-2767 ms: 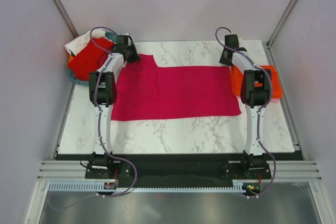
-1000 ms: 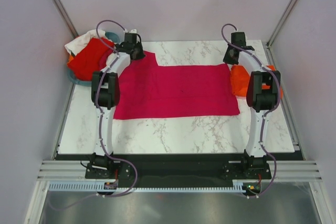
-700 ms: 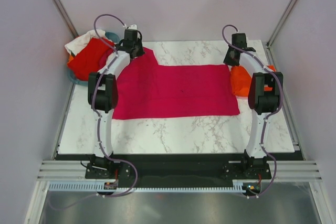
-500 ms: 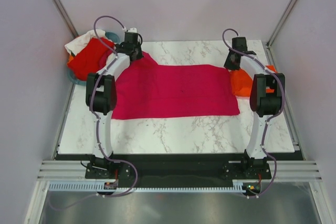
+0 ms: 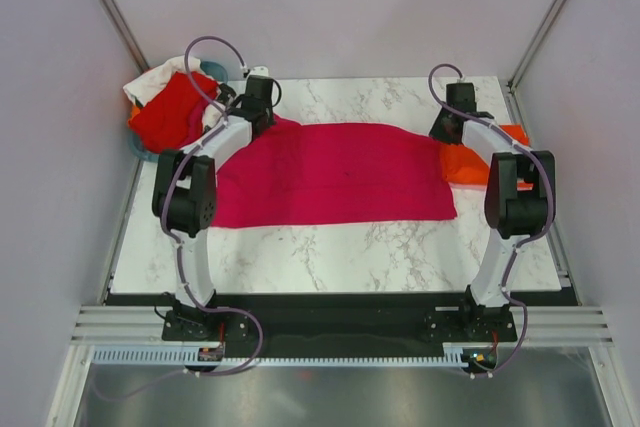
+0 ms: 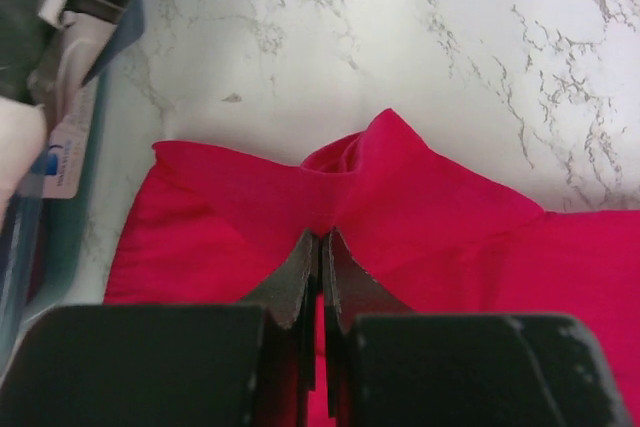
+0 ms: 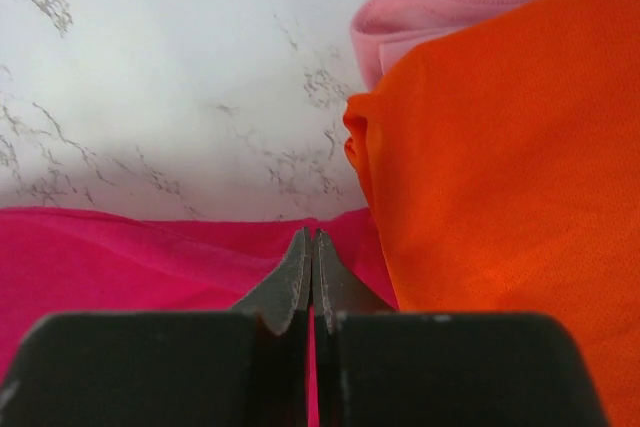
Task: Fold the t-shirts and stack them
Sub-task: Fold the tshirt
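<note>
A magenta-pink t-shirt [image 5: 335,172] lies spread across the marble table. My left gripper [image 5: 262,119] is shut on its far left corner, where the cloth bunches up at the fingertips [image 6: 321,239]. My right gripper [image 5: 447,130] is shut on its far right corner [image 7: 312,237]. The far edge of the shirt is lifted between the two grippers. A bright orange t-shirt [image 5: 480,160] lies at the right [image 7: 510,157], on a paler pink cloth [image 7: 440,7]. A red t-shirt [image 5: 165,112] and a white one [image 5: 150,78] are piled at the far left.
The red and white shirts sit in a teal basket [image 5: 148,155] on the table's far left corner; its rim shows in the left wrist view [image 6: 45,217]. Grey walls close in the back and sides. Bare marble [image 5: 330,247] lies in front of the magenta shirt.
Both grippers have lifted the shirt's far corners and moved slightly nearer. The far edge now arches up off the table. The left sleeve has been pulled in.
</note>
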Tool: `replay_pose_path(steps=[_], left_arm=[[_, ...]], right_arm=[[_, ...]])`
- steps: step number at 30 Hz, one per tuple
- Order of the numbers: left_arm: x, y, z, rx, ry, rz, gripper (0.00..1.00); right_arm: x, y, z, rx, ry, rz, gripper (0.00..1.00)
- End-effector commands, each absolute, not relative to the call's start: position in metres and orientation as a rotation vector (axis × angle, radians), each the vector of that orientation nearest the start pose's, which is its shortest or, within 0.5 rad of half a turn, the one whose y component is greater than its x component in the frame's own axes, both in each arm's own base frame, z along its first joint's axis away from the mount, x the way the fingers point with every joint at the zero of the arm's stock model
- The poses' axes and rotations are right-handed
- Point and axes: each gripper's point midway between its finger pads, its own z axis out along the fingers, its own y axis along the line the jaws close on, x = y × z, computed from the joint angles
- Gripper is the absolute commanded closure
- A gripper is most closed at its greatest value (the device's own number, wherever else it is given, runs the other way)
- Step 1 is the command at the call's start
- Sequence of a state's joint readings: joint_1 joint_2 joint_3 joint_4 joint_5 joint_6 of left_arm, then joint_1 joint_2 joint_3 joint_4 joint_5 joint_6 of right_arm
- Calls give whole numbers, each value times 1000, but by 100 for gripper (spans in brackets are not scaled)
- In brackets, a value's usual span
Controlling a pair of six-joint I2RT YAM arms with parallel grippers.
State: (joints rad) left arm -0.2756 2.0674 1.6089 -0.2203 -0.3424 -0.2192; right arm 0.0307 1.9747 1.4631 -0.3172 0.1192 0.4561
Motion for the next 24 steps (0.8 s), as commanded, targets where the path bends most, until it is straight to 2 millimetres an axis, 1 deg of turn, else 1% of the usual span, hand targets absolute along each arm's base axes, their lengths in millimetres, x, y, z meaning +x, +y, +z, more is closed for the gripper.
replay_pose_path(steps=[1,2,3,4,5,6,7,9,10,12,13,14,16,17,18,19,22,23,24], left_arm=[[543,-89,155,-122,2073,212,98],[539,-85,163,-130,2057,237,98],[537,-82,166,-127,2052,257,98],[531,-83,164,-115,2058,274,98],[528,-79,166,-122,2052,302,98],[524,-79,173,-119,2040,308,98],[519,-80,171,-110,2046,314,98],[513,-80,177,-106,2036,324,98],[508,-83,175,-93,2042,331,98],[502,-81,179,-90,2034,364,98],[498,-82,177,-82,2037,378,98],[495,-79,178,-88,2034,405,98],[487,-80,177,-80,2039,426,98],[484,-79,177,-84,2038,442,98],[480,-79,172,-75,2051,451,98],[477,-79,174,-79,2046,454,98],[470,-76,168,-86,2060,471,98],[468,-75,170,-95,2056,467,98],[465,-74,165,-94,2068,472,98]], right_arm=[[509,10,99,599,2238,97,100],[509,10,102,601,2228,101,100],[508,10,101,608,2224,102,100],[505,9,98,614,2230,99,100],[504,9,102,616,2217,103,100],[504,9,103,625,2208,109,100],[501,8,100,635,2211,104,100],[499,7,101,647,2201,99,100],[498,6,99,659,2201,95,100],[496,3,100,668,2193,92,100],[494,2,98,674,2195,90,100],[493,0,101,677,2186,86,100],[491,-1,101,676,2179,81,100],[491,-3,105,678,2166,76,100],[488,-4,103,684,2168,69,100],[488,-6,106,684,2159,67,100],[484,-7,104,687,2156,66,100],[483,-6,104,689,2152,68,100],[481,-6,101,693,2156,69,100]])
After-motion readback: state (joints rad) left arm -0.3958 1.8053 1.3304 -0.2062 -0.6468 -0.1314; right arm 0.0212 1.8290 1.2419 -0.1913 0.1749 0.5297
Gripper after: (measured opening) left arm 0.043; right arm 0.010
